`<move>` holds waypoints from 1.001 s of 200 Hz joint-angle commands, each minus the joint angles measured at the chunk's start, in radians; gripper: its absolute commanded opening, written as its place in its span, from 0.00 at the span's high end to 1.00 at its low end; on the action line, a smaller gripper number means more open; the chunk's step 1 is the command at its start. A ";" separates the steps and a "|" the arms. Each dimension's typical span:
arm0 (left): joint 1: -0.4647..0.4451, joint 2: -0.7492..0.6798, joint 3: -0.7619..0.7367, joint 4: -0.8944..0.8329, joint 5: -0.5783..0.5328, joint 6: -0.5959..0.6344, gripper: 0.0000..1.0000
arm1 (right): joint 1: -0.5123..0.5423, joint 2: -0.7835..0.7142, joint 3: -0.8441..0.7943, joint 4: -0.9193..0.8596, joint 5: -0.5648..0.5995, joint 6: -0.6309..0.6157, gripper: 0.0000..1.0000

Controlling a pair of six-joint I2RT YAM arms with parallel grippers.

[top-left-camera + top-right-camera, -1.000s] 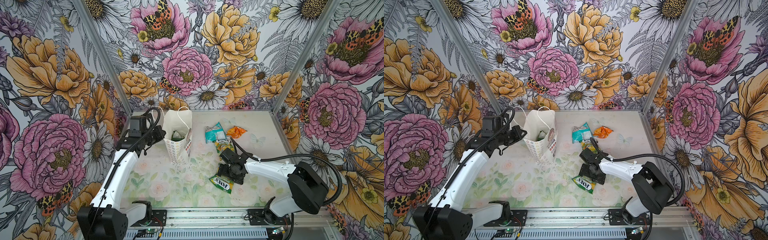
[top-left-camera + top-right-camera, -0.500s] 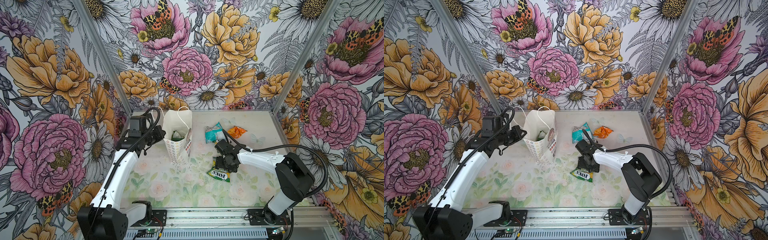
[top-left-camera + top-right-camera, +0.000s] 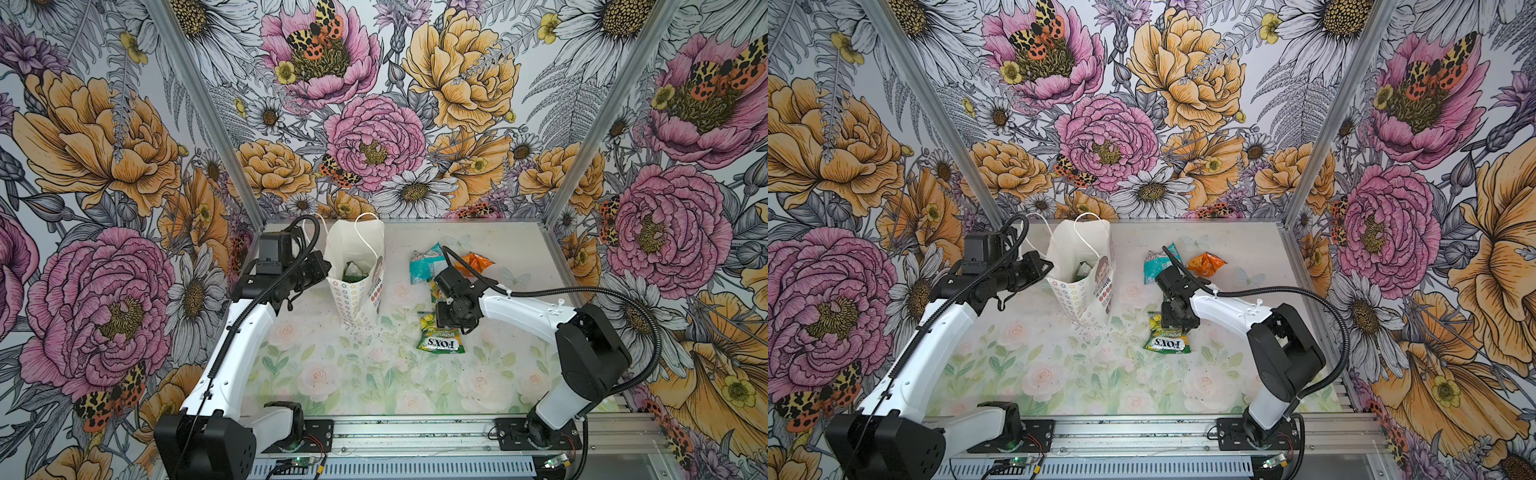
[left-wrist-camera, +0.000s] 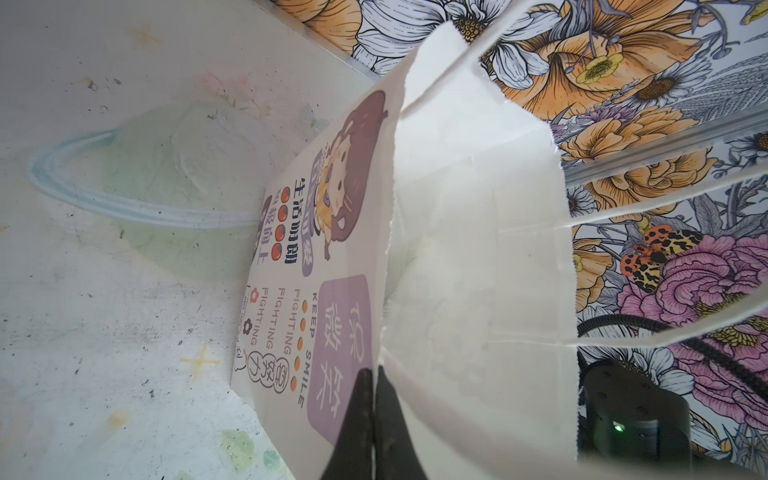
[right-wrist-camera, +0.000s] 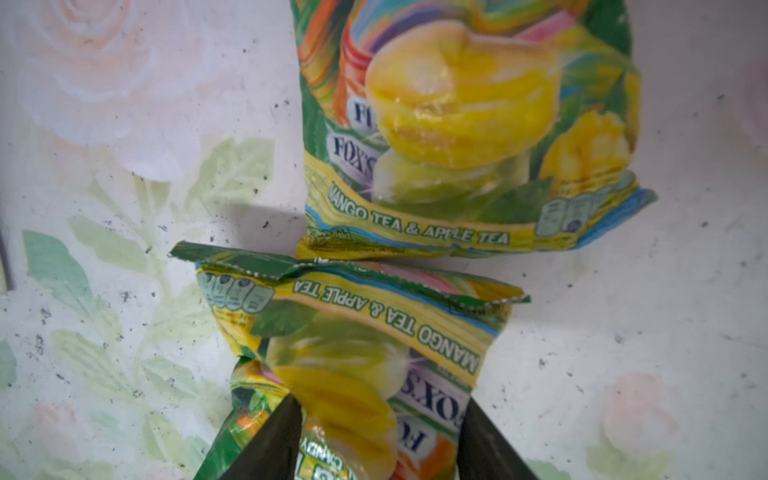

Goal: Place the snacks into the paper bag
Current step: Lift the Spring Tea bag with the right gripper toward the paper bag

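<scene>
Nearest the camera, to the right of the paper bag [image 3: 358,303] and forward of it in both top views, a green-yellow FOX'S packet [image 3: 441,341] is lying flat on the floral table [image 3: 353,374] with its label facing up. The right gripper [image 3: 445,322] is pointing down over the far end of that packet. In the right wrist view its two dark fingers [image 5: 266,449] are standing apart on opposite sides of the wrapper, so the jaws are straddling the packet, not yet pinching it, while it is resting on the table.

Just beyond it, a second green-yellow FOX'S packet [image 5: 457,124] is lying end to end with the first, their sealed edges meeting or nearly so. In the top views the right wrist is covering most of it.

Farther back, also right of the bag, a teal-white packet [image 3: 426,266] is lying crumpled. An orange packet [image 3: 476,262] is sitting just beside it on the side away from the bag.

The bag is standing upright with its mouth open and its white cord handles [image 3: 365,232] arching above the rim. Its flower-patterned side is facing the camera. A green packet [image 3: 353,271] is showing inside it.

On the bag's side away from the loose snacks, the left gripper [image 4: 374,374] is reaching in slanted downward. Its black fingers [image 4: 353,424] are closing flat together on the top rim of a printed wall, clamping the paper.
</scene>
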 commanded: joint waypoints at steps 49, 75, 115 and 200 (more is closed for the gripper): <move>0.007 -0.011 -0.024 -0.009 -0.011 -0.005 1.00 | -0.002 0.021 0.023 -0.002 -0.083 0.023 0.28; 0.006 -0.009 -0.024 -0.008 -0.012 -0.005 1.00 | 0.002 0.028 0.013 -0.004 -0.086 0.036 0.22; 0.006 -0.005 -0.022 -0.009 -0.010 -0.004 1.00 | 0.015 0.052 0.003 -0.002 -0.088 0.022 0.18; 0.007 -0.009 -0.025 -0.009 -0.008 -0.004 1.00 | 0.066 0.121 0.016 -0.002 -0.057 0.046 0.14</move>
